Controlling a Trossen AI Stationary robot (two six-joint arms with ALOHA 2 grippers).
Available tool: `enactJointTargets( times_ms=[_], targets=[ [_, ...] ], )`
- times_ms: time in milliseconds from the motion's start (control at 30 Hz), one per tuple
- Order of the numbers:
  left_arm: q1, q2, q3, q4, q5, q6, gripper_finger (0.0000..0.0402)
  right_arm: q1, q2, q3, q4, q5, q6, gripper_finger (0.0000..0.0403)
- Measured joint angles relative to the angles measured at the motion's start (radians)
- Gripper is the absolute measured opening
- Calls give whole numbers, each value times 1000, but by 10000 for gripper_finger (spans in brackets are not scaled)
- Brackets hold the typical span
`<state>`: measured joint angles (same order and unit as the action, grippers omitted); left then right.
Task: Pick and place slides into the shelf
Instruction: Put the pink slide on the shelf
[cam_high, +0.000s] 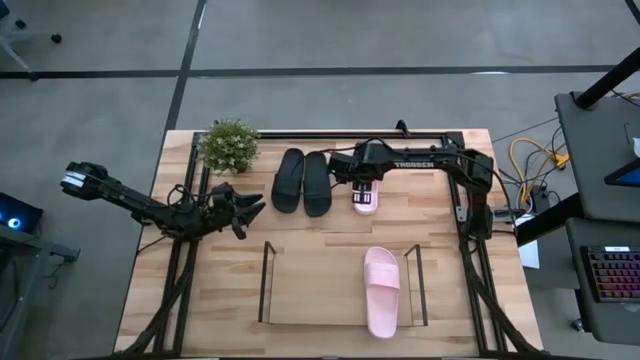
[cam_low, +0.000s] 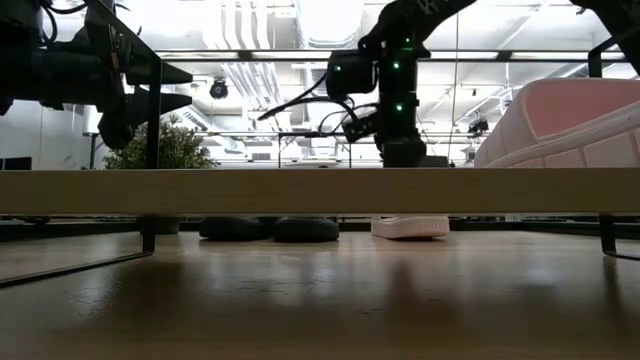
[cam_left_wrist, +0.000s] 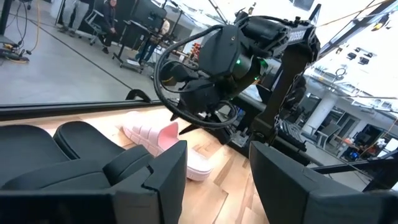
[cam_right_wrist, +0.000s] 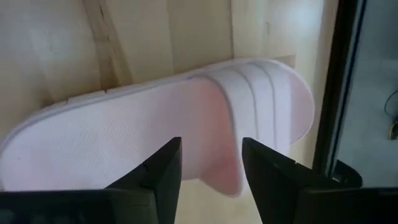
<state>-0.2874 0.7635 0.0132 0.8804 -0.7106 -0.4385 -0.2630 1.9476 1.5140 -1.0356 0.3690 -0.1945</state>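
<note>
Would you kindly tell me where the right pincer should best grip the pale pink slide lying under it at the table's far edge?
Grip the broad strap's edge of the pale pink slide from above; the right pincer hangs open over it, and the strap arches clear of the flat footbed.

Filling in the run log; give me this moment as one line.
right gripper: open above pink slide | left gripper: open, waiting | shelf: one pink slide | black pair: on table
</note>
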Motion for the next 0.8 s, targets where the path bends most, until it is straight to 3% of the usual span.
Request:
enactJointTargets(
  times_ms=[800],
  targets=[
    [0,-1,0,3,0,0,160,-76,1,-85,135,77,69,148]
  ],
)
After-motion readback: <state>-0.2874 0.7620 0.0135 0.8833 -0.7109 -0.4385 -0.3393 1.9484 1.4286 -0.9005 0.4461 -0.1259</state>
